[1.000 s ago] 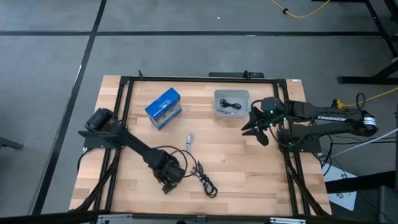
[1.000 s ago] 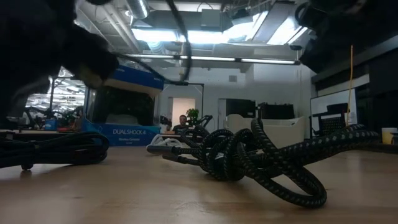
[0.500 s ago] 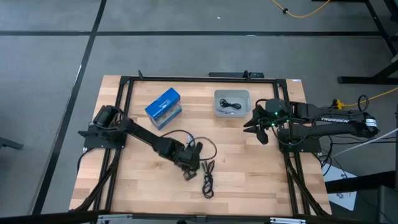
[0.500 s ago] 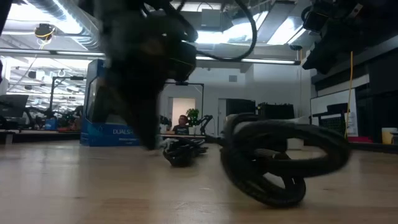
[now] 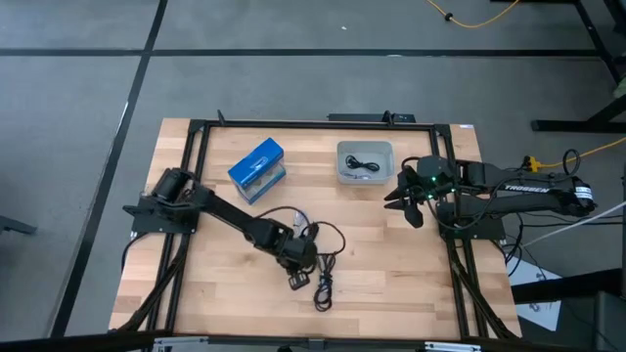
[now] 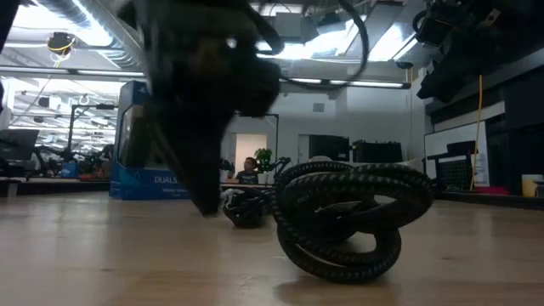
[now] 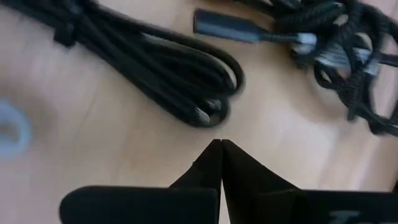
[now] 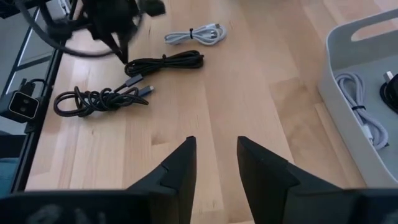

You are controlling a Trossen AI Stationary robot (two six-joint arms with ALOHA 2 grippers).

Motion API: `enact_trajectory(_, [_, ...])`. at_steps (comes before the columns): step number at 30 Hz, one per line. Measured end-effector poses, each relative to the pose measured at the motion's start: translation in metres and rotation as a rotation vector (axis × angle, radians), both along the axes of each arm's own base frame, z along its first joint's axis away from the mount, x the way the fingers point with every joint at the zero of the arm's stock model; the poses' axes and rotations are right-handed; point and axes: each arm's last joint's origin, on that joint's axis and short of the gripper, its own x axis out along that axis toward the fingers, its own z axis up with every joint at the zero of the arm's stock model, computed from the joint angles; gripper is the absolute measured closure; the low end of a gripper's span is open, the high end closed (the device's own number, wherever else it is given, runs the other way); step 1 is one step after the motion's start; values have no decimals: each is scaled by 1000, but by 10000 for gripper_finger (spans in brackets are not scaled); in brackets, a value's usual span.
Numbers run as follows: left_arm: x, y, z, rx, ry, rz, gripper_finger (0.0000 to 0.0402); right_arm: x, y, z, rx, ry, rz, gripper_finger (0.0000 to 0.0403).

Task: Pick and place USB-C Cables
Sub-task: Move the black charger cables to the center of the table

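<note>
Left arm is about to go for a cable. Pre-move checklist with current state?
1. Left hand empty: ok, the fingers are pressed together with nothing between them.
2. Left hand open for a grasp: not ok, it is shut.
3. Target in front: ok, the black bundled cable lies flat just ahead of the fingertips.
4. Target free of the braided cable: cannot tell, they lie close together.
5. Room in the grey tray: ok, part of its floor is bare.
6. Right hand out of the way: ok, it is open beside the tray.
</note>
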Motion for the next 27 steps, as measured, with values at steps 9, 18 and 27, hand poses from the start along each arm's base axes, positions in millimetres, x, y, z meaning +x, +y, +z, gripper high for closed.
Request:
enact_trajectory(9, [30,30,-5,183,-164,8,402,1,0,1,1,-9,-1,284])
enact_trajectory(18, [32,2,35,-16,-52,-175,401,0,0,0,-3,0,3,284])
enact_trajectory(27, [18,-52,38,-355,77,-304,401,0,0,0,-3,0,3,284])
